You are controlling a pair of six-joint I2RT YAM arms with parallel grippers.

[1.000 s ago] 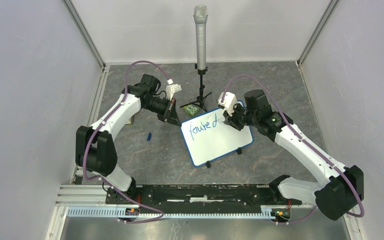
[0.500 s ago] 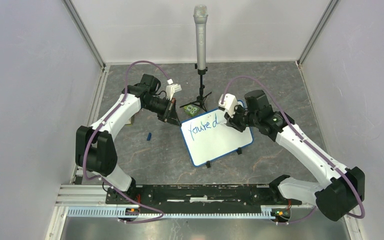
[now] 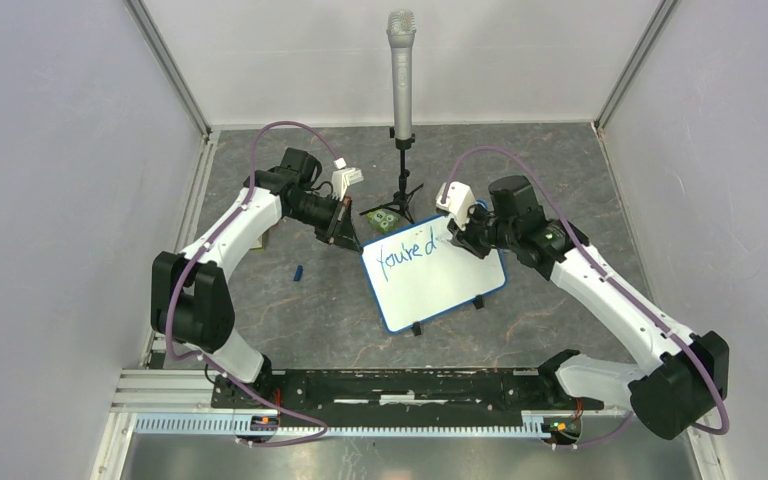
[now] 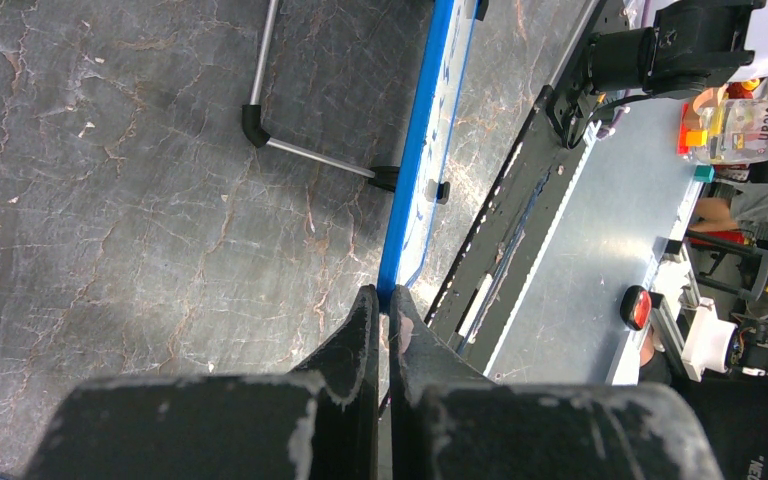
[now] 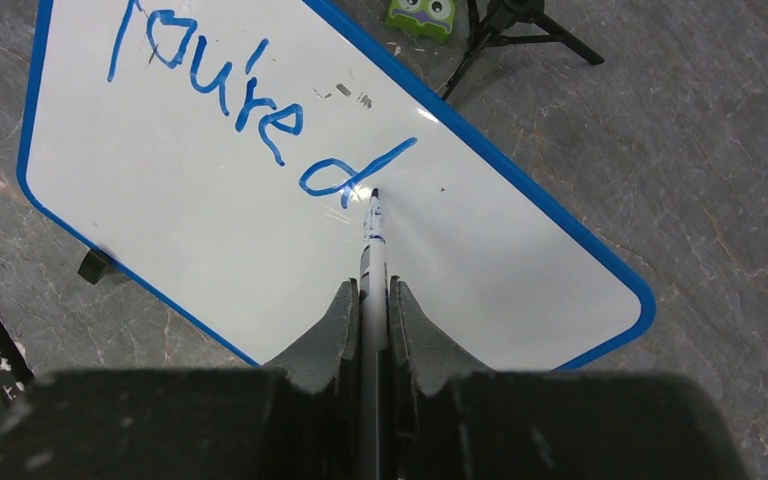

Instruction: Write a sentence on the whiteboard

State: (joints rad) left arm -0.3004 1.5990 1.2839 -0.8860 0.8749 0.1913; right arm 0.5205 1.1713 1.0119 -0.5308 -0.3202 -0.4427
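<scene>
The whiteboard (image 3: 430, 285) lies tilted on the grey table, its blue edge (image 4: 420, 150) seen end-on in the left wrist view. The sentence (image 3: 407, 250) reads "You're d" (image 5: 230, 95) in blue. My left gripper (image 3: 348, 243) is shut on the board's far-left corner, its jaws (image 4: 382, 298) pinching the blue edge. My right gripper (image 3: 457, 238) is shut on a marker (image 5: 373, 240). The marker's tip rests at the board's surface (image 5: 210, 230) just right of the "d".
A microphone (image 3: 401, 70) on a black tripod (image 5: 520, 20) stands behind the board, one leg (image 4: 290, 145) close to its edge. A green toy (image 3: 384, 217) sits beside the tripod. A small blue cap (image 3: 299, 271) lies left of the board.
My right gripper has shifted slightly toward the far side with the marker. The writing looks the same and the left arm has not moved.
</scene>
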